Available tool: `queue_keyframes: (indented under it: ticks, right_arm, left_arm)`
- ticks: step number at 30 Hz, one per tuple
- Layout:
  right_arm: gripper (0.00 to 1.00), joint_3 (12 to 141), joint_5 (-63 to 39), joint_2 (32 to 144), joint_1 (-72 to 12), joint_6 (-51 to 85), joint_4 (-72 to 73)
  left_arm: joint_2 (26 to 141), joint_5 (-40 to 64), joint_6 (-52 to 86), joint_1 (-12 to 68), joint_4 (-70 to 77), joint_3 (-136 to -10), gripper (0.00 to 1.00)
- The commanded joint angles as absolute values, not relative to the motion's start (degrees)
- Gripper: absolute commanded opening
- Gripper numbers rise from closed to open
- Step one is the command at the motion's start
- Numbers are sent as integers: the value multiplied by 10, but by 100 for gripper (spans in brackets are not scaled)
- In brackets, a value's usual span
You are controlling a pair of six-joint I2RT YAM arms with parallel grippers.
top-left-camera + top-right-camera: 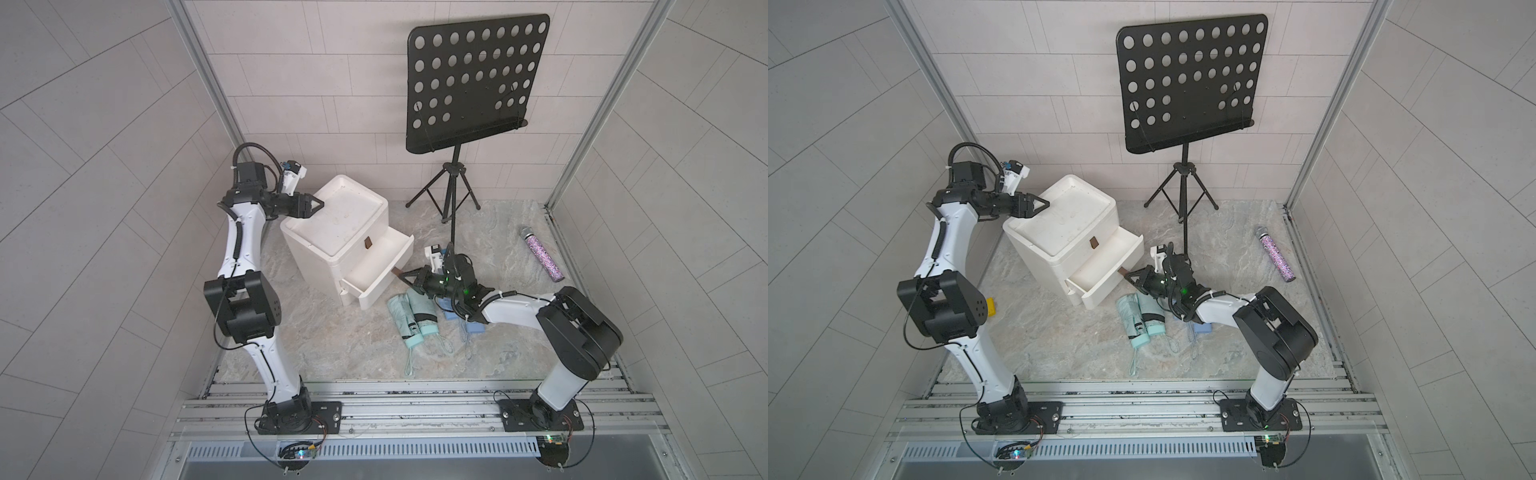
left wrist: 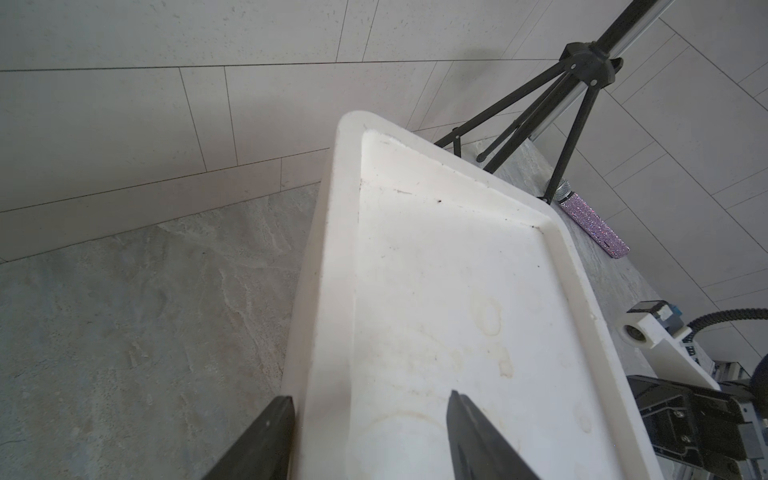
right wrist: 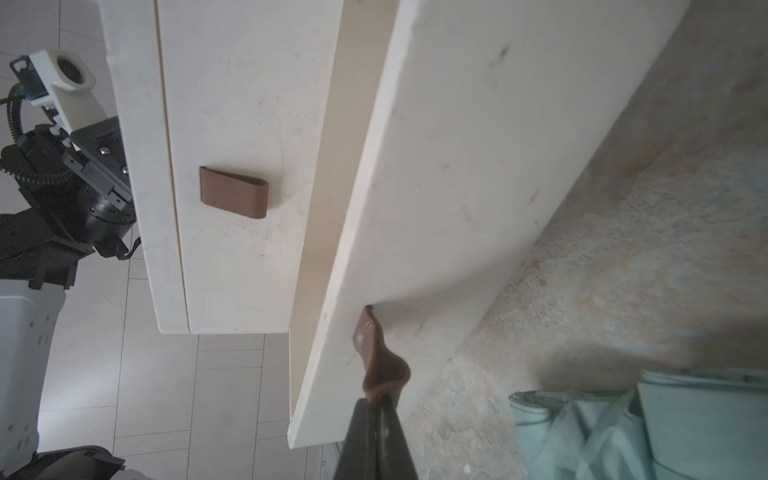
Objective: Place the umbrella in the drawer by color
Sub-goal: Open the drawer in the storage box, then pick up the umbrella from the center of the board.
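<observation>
While on the drawer tab (image 3: 378, 361), right tool (image 1: 408, 279) just beside mint umbrellas (image 1: 415, 320).

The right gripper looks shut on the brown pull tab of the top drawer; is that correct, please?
Not quite: the right gripper is shut on the brown pull tab of the open drawer beneath the top drawer, as the right wrist view shows.
</observation>
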State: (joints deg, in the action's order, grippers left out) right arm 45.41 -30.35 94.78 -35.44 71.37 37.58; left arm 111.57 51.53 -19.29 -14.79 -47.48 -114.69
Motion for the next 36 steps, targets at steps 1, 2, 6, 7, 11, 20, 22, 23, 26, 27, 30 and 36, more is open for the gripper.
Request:
queue_keyframes:
  ticks: [1,2,6,7,11,20,22,23,26,27,30,36]
  right_arm:
    - [0,436,-304,903,-352,673,333]
    - [0,431,-302,893,-351,668,324]
    - [0,427,-296,864,-350,644,281]
    - [0,425,-296,861,-350,642,279]
    - [0,416,-295,849,-350,629,261]
    - [55,429,-269,809,-346,585,176]
    - [62,435,-264,798,-344,571,151]
    - [64,439,-260,791,-342,565,136]
    - [68,448,-252,768,-328,544,91]
    - [68,453,-250,760,-320,535,71]
    - [69,476,-234,727,-295,493,0]
    - [72,540,-192,690,-245,402,-152]
  left_arm:
    - [1143,509,-192,-157,-514,-1149,64]
    - [1143,509,-190,-157,-514,-1150,64]
    - [1144,510,-184,-158,-512,-1156,64]
    - [1143,511,-180,-159,-510,-1157,64]
    - [1141,518,-145,-171,-489,-1168,65]
    - [1132,534,-65,-226,-486,-1259,81]
    - [1123,533,-59,-235,-493,-1279,82]
    - [1119,529,-58,-238,-500,-1290,82]
    - [1102,539,-58,-243,-526,-1312,82]
    - [1093,544,-57,-243,-535,-1314,82]
    - [1053,579,-63,-243,-562,-1301,82]
    - [934,635,-66,-238,-570,-1196,82]
